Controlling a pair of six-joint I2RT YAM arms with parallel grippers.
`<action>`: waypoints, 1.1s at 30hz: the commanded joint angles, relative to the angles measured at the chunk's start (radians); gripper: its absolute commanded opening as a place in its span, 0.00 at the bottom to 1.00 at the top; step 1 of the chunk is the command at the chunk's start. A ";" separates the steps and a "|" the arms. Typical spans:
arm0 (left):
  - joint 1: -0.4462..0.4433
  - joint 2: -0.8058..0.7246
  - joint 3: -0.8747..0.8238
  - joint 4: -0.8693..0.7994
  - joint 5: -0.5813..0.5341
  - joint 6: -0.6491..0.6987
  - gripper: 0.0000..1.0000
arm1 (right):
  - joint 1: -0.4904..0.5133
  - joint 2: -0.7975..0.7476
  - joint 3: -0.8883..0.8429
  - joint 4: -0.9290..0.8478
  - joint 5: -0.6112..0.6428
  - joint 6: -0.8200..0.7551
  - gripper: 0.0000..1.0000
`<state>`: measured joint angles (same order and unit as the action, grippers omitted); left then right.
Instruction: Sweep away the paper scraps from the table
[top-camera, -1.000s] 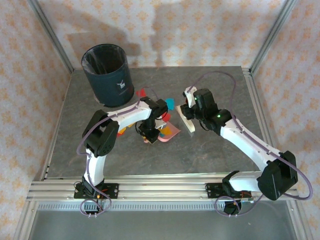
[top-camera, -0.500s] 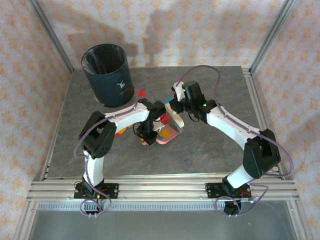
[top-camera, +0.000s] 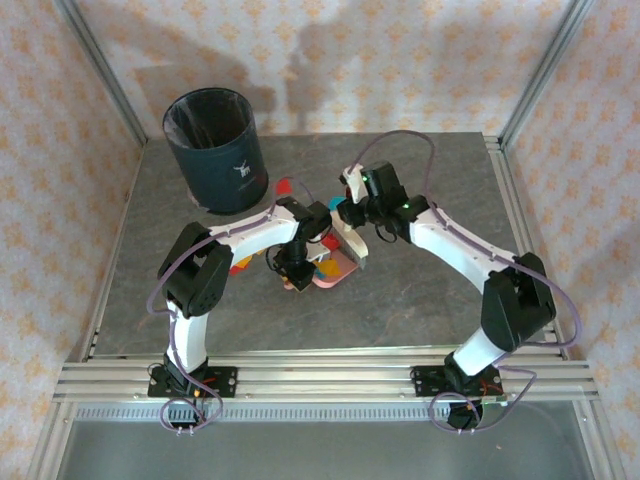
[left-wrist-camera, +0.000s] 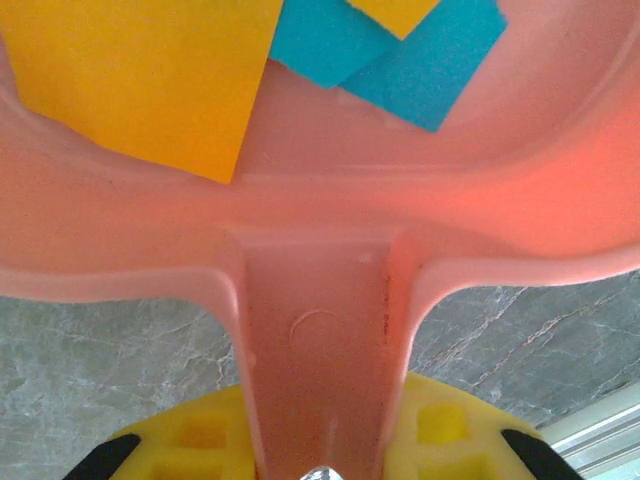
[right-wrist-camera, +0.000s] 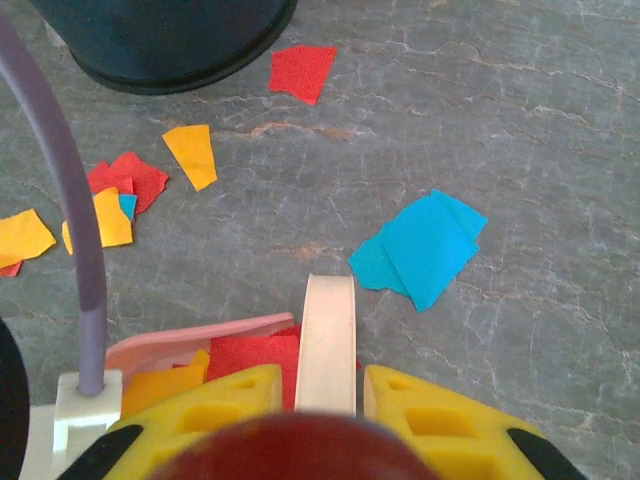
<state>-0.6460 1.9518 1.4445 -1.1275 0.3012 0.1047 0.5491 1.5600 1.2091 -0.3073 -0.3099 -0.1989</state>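
paper scraps (right-wrist-camera: 425, 245), small flat torn pieces in red, yellow-orange and cyan, are scattered on the dark grey marbled table (right-wrist-camera: 540, 110) near the dark round bin (right-wrist-camera: 150, 40); some lie in the pink plastic dustpan (left-wrist-camera: 320, 200). they are judged very light and limp, better pushed than pinched. the left gripper (left-wrist-camera: 320, 455) is clenched on the dustpan handle, the right gripper (right-wrist-camera: 325, 400) on a cream flat tool handle (right-wrist-camera: 328, 320). the tool's working end cannot be made out.
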 joint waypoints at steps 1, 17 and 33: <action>0.008 -0.024 0.015 -0.013 -0.042 -0.005 0.00 | 0.005 -0.079 -0.032 -0.069 0.023 -0.010 0.00; -0.016 0.022 0.050 -0.065 0.104 0.076 0.00 | 0.006 -0.242 -0.171 0.096 0.166 0.060 0.00; -0.021 0.070 0.087 -0.065 0.090 0.067 0.00 | 0.008 -0.192 -0.210 0.065 0.169 0.002 0.00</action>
<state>-0.6594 2.0041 1.5059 -1.1576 0.3893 0.1585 0.5491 1.3701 1.0096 -0.2462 -0.0811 -0.1795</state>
